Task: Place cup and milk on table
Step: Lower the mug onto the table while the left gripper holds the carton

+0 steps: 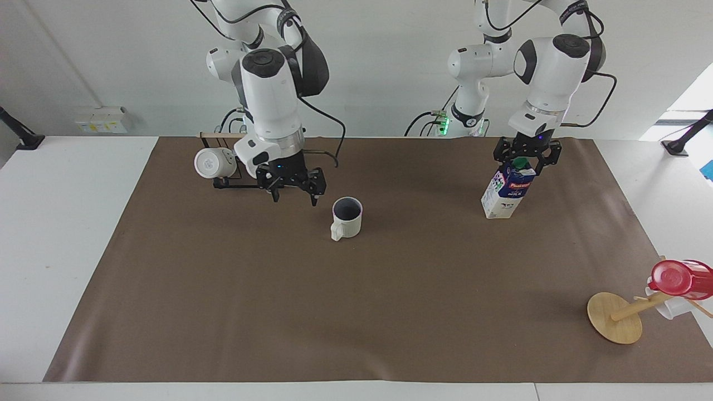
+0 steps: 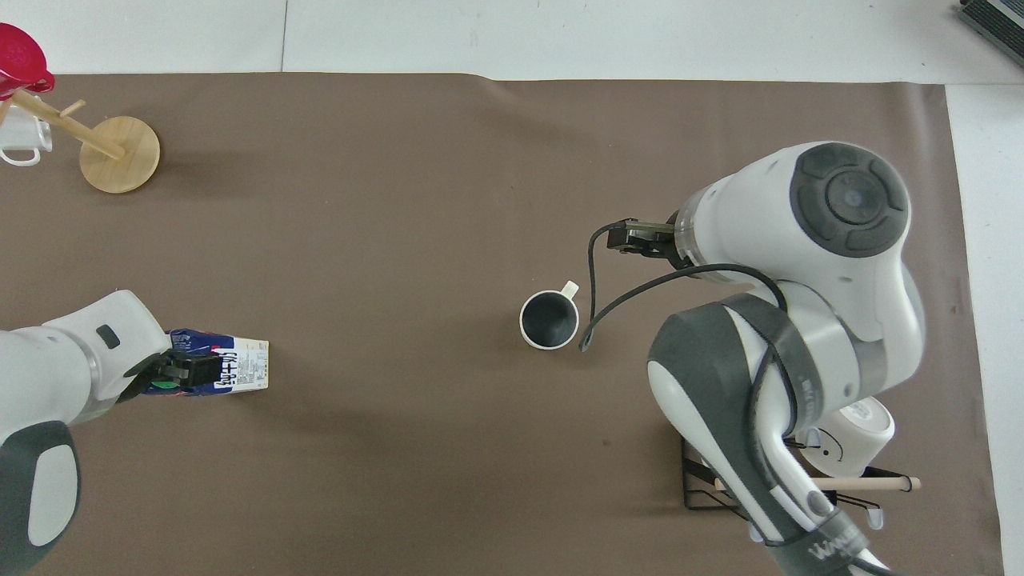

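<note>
The cream-white cup (image 1: 346,218) (image 2: 549,320) stands upright and alone on the brown mat of the table (image 1: 356,312), its dark inside showing. My right gripper (image 1: 295,196) hangs open and empty over the mat, between the cup and the mug rack; in the overhead view the arm hides part of it. The blue-and-white milk (image 1: 508,192) (image 2: 240,372) stands upright toward the left arm's end of the table. My left gripper (image 1: 525,161) (image 2: 182,373) is open just over its top, a finger at each side of the green cap; I cannot tell whether they touch.
A black wire rack (image 1: 245,177) (image 2: 768,488) holding white mugs (image 1: 210,162) (image 2: 856,432) stands nearer to the robots than the cup. A wooden stand (image 1: 615,317) (image 2: 120,152) carrying a red cup (image 1: 679,278) (image 2: 20,64) stands at the mat's corner farthest from the robots.
</note>
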